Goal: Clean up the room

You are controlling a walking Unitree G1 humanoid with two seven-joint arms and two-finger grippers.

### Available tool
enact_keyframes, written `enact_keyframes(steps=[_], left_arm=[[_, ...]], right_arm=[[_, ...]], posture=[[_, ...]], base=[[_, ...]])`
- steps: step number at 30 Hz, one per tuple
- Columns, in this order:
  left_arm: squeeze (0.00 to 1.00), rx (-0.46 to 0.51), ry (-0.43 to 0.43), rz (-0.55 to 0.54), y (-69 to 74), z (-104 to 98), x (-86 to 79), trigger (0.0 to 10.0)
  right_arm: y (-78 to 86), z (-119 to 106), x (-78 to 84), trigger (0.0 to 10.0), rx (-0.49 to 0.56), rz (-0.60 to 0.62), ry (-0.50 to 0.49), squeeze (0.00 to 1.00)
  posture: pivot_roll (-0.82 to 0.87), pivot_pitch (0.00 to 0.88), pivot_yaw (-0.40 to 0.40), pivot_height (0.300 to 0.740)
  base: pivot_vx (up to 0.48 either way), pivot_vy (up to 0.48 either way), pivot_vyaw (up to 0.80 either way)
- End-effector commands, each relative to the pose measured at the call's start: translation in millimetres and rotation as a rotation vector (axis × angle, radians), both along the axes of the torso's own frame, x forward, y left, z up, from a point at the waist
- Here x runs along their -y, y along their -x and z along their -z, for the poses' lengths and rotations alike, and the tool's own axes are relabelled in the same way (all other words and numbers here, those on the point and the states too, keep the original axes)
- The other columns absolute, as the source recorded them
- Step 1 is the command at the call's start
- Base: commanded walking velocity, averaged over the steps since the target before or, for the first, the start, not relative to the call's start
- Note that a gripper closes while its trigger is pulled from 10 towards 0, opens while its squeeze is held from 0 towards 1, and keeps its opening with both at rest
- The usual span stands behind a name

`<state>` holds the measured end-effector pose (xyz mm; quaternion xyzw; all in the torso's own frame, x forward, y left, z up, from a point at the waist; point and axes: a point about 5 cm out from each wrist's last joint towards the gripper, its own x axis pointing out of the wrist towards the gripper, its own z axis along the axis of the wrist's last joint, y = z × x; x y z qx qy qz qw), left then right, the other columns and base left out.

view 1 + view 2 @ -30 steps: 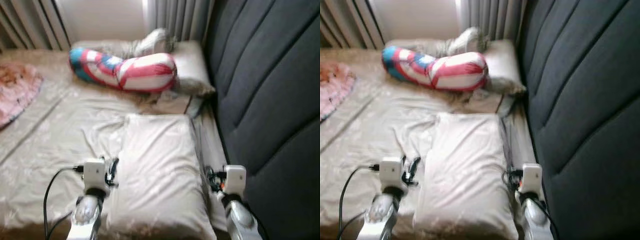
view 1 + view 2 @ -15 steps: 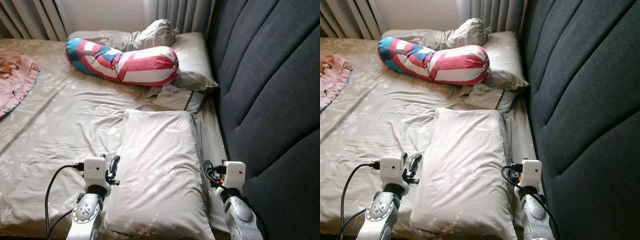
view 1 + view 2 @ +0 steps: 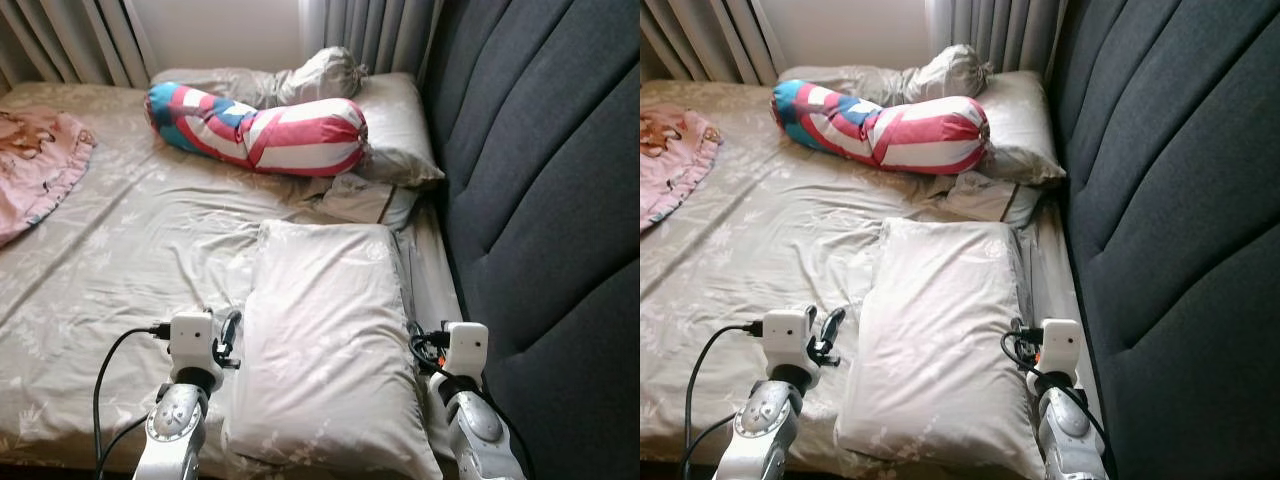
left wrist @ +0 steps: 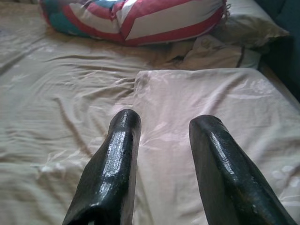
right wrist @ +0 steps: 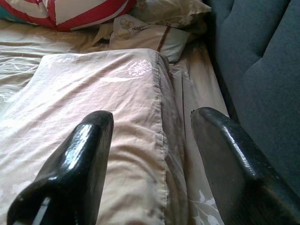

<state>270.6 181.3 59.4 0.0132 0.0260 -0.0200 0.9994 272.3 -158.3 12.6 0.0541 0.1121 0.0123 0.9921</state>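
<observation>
A beige pillow (image 3: 330,340) lies flat on the bed right before me, lengthwise beside the headboard. My left gripper (image 4: 164,124) hovers at the pillow's left edge, open, nothing between its fingers (image 3: 230,330). At the pillow's right edge, over the seam next to the headboard, my right gripper (image 5: 152,117) is open and empty too. Farther up the bed a red, white and blue striped bolster (image 3: 260,130) leans on a second beige pillow (image 3: 400,130). A small folded cloth (image 3: 365,200) lies between the two pillows.
The dark padded headboard (image 3: 540,200) walls off the right side. A crumpled beige bundle (image 3: 320,75) sits behind the bolster, by the grey curtains (image 3: 370,25). A pink blanket (image 3: 40,170) lies at the far left. The wrinkled beige sheet (image 3: 130,250) stretches left of the pillow.
The head camera has steadied and shifted a little, so the picture went from blurred to sharp. Both arms hold the same places beside the pillow, grippers still open.
</observation>
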Motion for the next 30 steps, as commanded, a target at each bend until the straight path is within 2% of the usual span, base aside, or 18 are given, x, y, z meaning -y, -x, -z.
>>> enact_keyframes(steps=[1, 14, 23, 30], left_arm=[[0.0, -0.017, -0.007, 0.017, -1.6, 2.1, 5.2, 10.0], [0.0, 0.005, -0.007, 0.015, -2.0, -0.1, 8.5, 10.0], [0.0, 0.009, -0.004, 0.011, -2.0, -0.5, 9.0, 10.0], [0.0, 0.008, -0.006, 0.009, -2.1, -0.3, 9.2, 10.0]], right_arm=[[-1.2, -0.4, 2.5, 10.0, -0.003, 0.011, -0.003, 0.0], [-1.6, 1.2, -0.3, 10.0, -0.016, 0.0, 0.012, 0.0], [-1.1, 1.9, -2.3, 10.0, -0.018, -0.011, 0.015, 0.0], [0.1, 2.8, -1.8, 10.0, -0.016, -0.008, 0.016, 0.0]], posture=[[-0.12, 0.075, -0.059, 0.738], [-0.12, 0.077, -0.06, 0.738], [-0.12, 0.078, -0.061, 0.698], [-0.12, 0.078, -0.061, 0.698]], base=[[0.0, 0.0, 0.0], [0.0, 0.0, 0.0], [0.0, 0.0, 0.0], [0.0, 0.0, 0.0]])
